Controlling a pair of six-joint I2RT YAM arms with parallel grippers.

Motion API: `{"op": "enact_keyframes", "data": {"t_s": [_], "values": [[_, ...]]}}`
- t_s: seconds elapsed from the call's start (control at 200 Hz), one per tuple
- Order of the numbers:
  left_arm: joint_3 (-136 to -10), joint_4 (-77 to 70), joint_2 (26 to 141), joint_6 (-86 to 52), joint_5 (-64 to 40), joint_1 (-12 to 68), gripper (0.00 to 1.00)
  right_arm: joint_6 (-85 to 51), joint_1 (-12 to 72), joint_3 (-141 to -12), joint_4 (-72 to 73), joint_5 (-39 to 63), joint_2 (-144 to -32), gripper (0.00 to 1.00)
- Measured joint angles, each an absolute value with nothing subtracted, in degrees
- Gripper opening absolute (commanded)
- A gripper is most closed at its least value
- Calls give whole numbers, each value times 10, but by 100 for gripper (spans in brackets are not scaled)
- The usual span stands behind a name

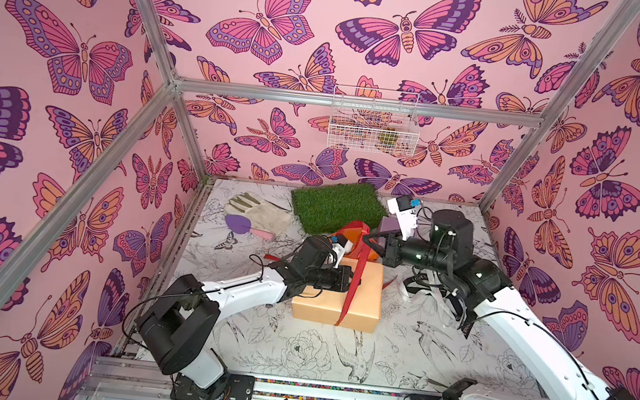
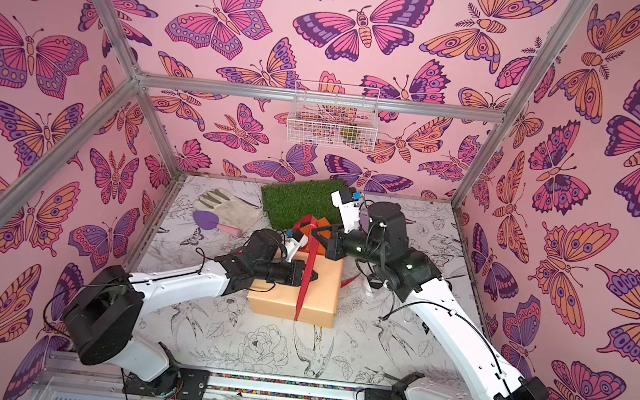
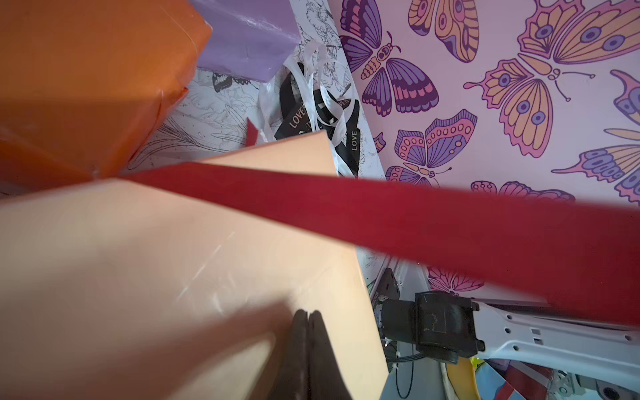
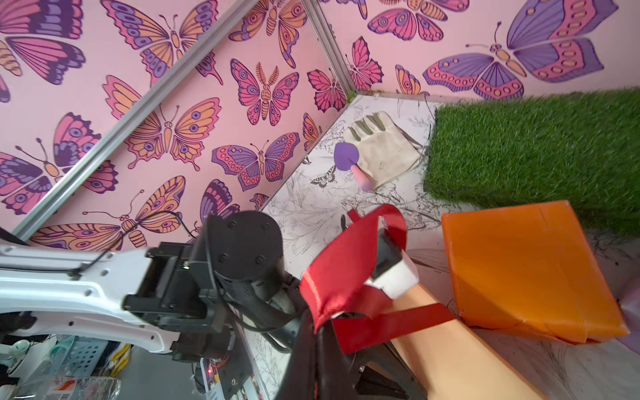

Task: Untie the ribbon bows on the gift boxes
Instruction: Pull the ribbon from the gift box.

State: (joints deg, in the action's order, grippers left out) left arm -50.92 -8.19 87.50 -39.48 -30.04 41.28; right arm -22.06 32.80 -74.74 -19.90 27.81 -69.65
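Satiny red ribbon (image 1: 345, 308) ran flat and taut over the smooth, oblong peach box (image 1: 368, 298) mid-table. The right gripper (image 1: 366, 240), arm bent inward, pinched the ribbon's raised end. The left gripper (image 1: 357, 282) hovered pressed together over the box.

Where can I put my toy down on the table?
The biggest bare patch of table is in front of the peach box, toward the near edge. A smaller one lies between the glove and the left arm. Behind the peach box it's crowded: orange box, turf mat, red ribbon.
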Motion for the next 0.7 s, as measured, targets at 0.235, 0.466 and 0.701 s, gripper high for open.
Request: {"op": "enact_keyframes", "data": {"t_s": [0.235, 0.466, 0.701], "values": [[-517, -90, 856, -348, -300, 421, 0, -216, 328, -875, -317, 244, -710, 0], [-543, -96, 865, -329, -300, 422, 0, -190, 328, -934, -374, 216, -721, 0], [-556, -105, 908, -324, -304, 423, 0, -175, 328, -948, -392, 210, -746, 0]]}}
